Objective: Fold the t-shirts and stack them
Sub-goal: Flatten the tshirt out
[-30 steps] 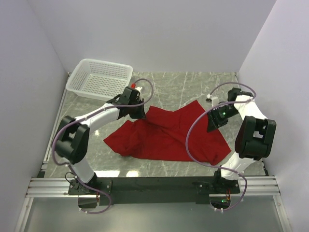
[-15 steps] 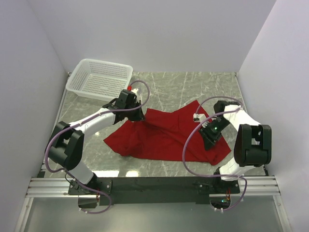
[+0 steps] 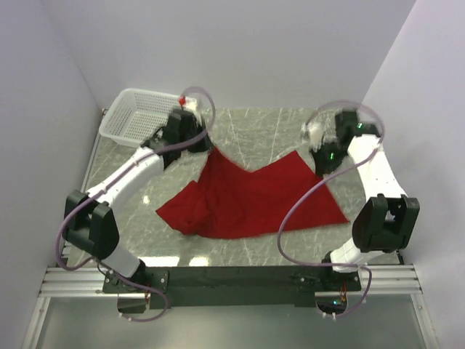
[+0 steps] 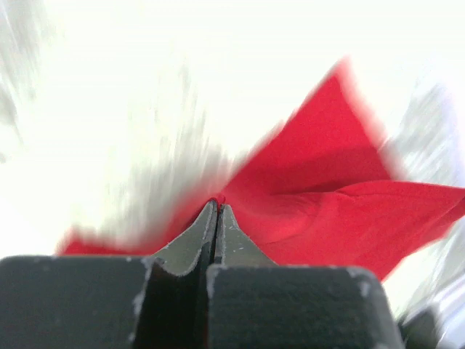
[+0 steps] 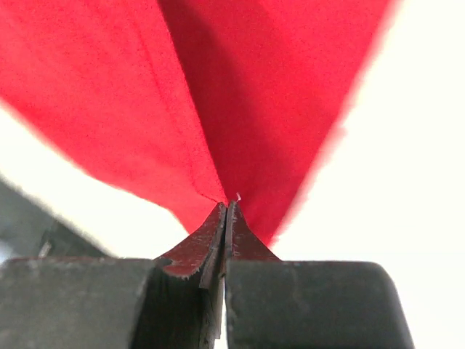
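One deep-red t-shirt is stretched between both arms, its far edge lifted off the marble table while its near part lies on the surface. My left gripper is shut on the shirt's far left corner, next to the basket. In the left wrist view the fingertips pinch red cloth. My right gripper is shut on the shirt's right edge. The right wrist view shows the t-shirt hanging taut from the closed gripper.
A white mesh basket stands at the back left, just behind my left wrist. White walls close in the table on three sides. The arm bases and a metal rail run along the near edge.
My right gripper closed on the shirt's right edge and rose toward the back. The left gripper lifted its corner back and up toward the basket, pulling the cloth taut.
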Motion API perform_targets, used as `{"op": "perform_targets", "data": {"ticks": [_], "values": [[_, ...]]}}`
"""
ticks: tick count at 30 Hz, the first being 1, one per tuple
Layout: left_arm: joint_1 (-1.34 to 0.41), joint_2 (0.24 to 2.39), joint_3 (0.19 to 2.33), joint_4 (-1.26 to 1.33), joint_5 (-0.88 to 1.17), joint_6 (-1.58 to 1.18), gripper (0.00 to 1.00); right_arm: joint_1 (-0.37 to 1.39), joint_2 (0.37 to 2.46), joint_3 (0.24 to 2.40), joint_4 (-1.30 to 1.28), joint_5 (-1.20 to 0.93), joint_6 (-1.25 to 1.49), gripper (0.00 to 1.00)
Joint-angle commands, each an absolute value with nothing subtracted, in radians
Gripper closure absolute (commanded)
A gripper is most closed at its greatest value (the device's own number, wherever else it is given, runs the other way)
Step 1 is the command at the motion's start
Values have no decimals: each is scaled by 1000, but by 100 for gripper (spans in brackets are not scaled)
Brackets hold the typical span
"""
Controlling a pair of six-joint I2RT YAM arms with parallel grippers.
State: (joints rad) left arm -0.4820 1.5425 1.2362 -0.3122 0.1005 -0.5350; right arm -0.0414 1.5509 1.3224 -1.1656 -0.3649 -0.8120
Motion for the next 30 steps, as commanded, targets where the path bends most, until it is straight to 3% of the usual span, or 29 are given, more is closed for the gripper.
{"op": "perform_targets", "data": {"ticks": [1, 9, 13, 19, 22, 25, 30], "values": [[-445, 1557, 1512, -230, 46, -509, 99, -49, 1542, 1630, -1117, -399, -677, 100], [-426, 1828, 2252, -161, 75, -543, 100, -58, 1649, 2310, -826, -201, -421, 100], [-428, 1767, 2284, -11, 80, -565, 99, -90, 1563, 2396, -645, -195, -405, 100], [-426, 1482, 1893, 123, 130, -502, 99, -155, 1300, 2056, -641, -337, -526, 100], [-426, 1358, 1636, 81, 192, -489, 99, -170, 1131, 1602, -701, -440, -690, 100], [-428, 1221, 1317, 68, 268, -526, 99, -170, 982, 1331, -831, -506, -886, 100], [-468, 1054, 853, -46, 360, -699, 99, -170, 951, 925, -1063, -545, -1118, 100]]}}
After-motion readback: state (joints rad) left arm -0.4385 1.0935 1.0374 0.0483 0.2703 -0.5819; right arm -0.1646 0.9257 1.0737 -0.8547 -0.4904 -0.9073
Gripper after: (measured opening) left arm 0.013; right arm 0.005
